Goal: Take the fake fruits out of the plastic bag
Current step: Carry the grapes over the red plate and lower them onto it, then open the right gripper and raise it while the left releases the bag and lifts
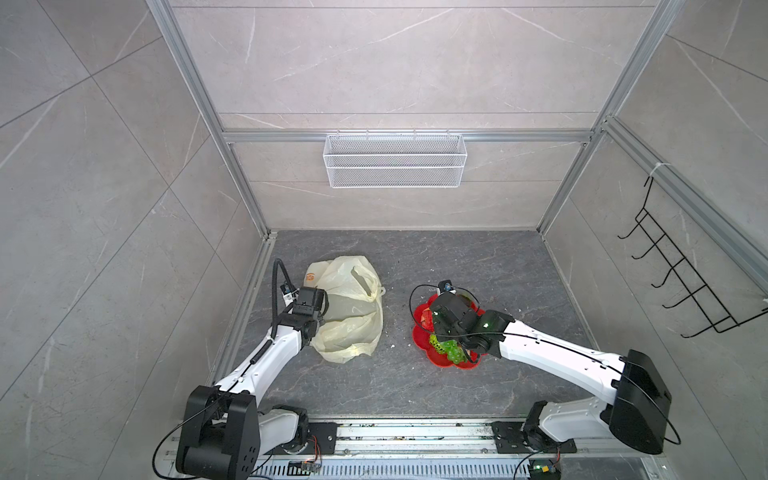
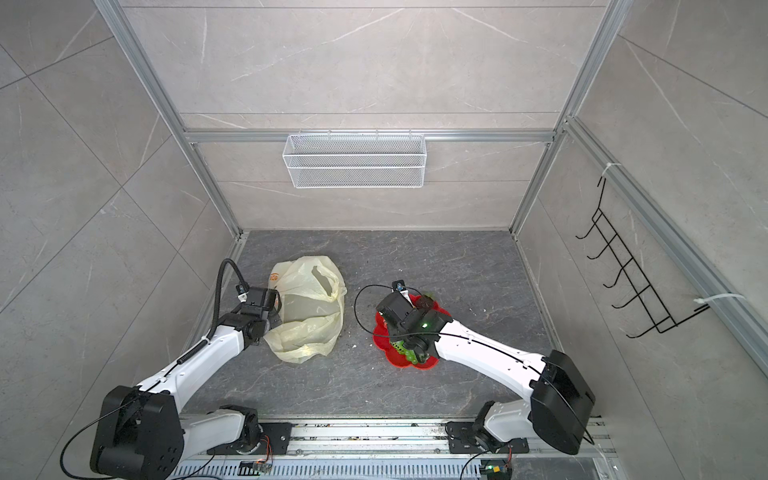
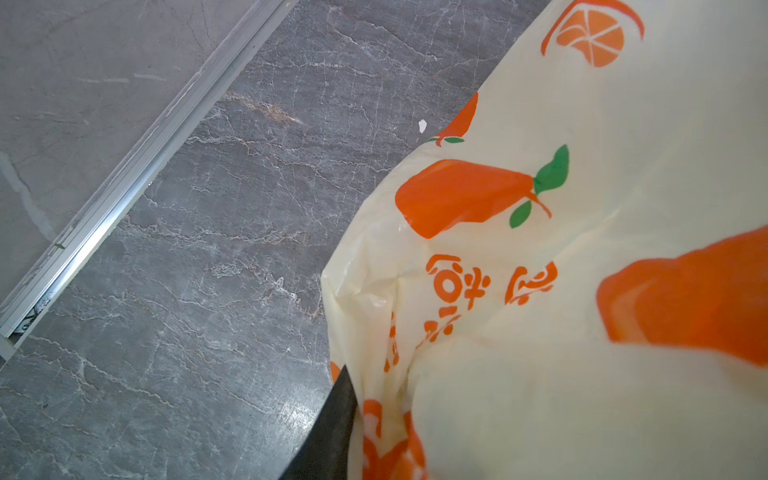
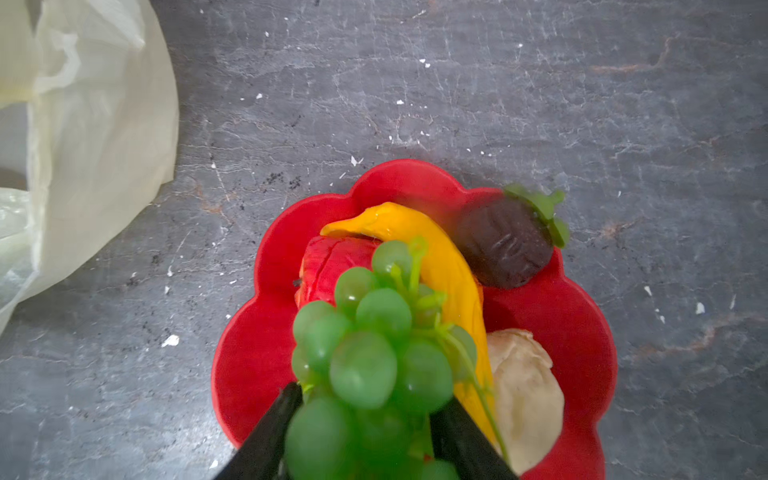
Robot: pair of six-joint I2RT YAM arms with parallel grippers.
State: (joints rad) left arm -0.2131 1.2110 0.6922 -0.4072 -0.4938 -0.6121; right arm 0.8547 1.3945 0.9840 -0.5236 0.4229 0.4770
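Basically, the dark grey marbled tabletop is carrying everything. The crinkly cream-yellow plastic bag w/ orange fruit prints is lying on its left side, mouth gaping. The left gripper is pinching the bag's edge, jaws narrow, w/ only one black finger showing and the other under film. The red flower-shaped plate is sitting well apart, to the right. The right gripper is hovering over it w/ the green grape bunch btwn fairly wide jaws; can't tell if they're squeezing it. On the plate, the yellow banana is lying across the middle, touching the pale peach fruit, dark maroon round fruit and red strawberry.
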